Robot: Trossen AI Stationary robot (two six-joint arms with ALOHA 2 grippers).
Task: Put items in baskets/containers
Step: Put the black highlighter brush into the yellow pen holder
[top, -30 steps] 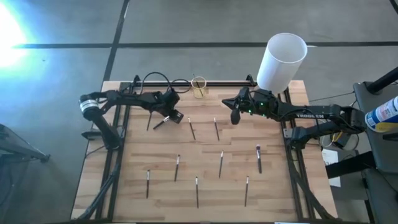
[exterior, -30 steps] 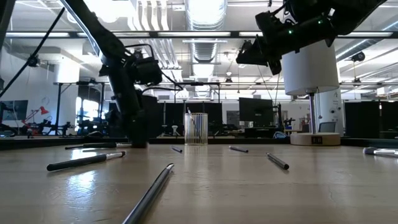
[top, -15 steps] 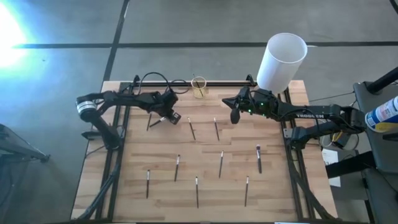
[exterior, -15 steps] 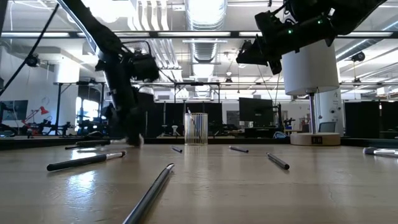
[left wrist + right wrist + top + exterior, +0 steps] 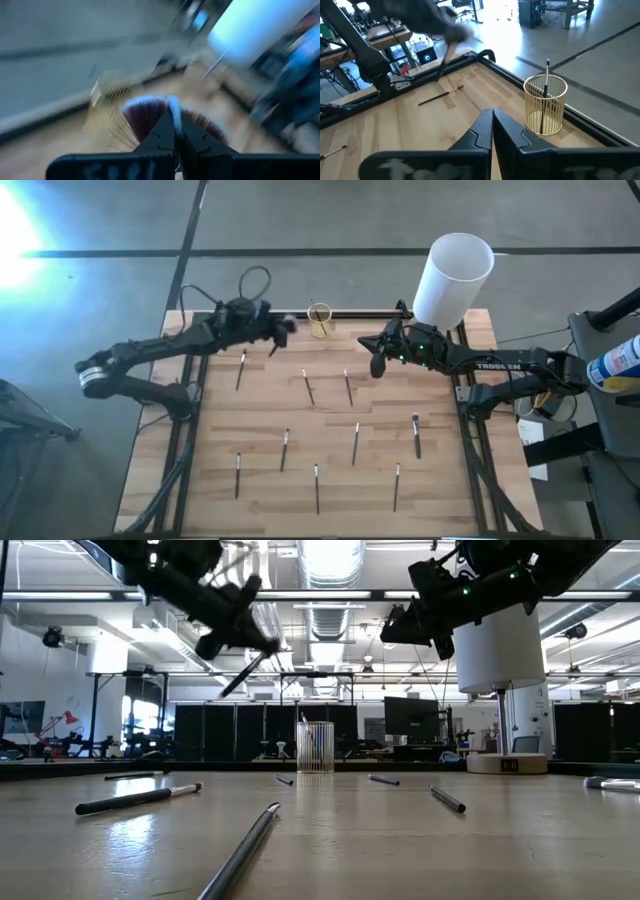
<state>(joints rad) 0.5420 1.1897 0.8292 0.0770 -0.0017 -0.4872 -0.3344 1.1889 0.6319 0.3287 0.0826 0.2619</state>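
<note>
My left gripper (image 5: 280, 330) is up in the air beside the small yellowish wire cup (image 5: 320, 321), shut on the brush with the big fluffy head (image 5: 148, 114). It also shows high in the low view (image 5: 238, 628). One thin brush (image 5: 547, 76) stands in the cup (image 5: 546, 105). Several thin dark brushes lie flat on the wooden table, among them one (image 5: 241, 368) below the left gripper and two (image 5: 308, 387) (image 5: 348, 386) at mid-table. My right gripper (image 5: 378, 358) hovers shut and empty to the right of the cup. My left gripper pinches the fluffy brush between its two fingers close to the fluffy head (image 5: 172, 111), which spreads just beyond the fingertips. The brush is lifted clear of the table. Its dark handle (image 5: 244, 672) slants down below the gripper.
A tall white cylinder (image 5: 455, 272) on a wooden base stands at the table's far right corner, behind the right arm. More brushes lie toward the near edge (image 5: 316, 487) (image 5: 416, 435). A black cable (image 5: 255, 280) loops over the far edge near the left arm.
My left gripper has risen from the table with the fluffy brush and swung toward the far edge and the cup. The brush, earlier low at the table, now hangs clear in the air.
</note>
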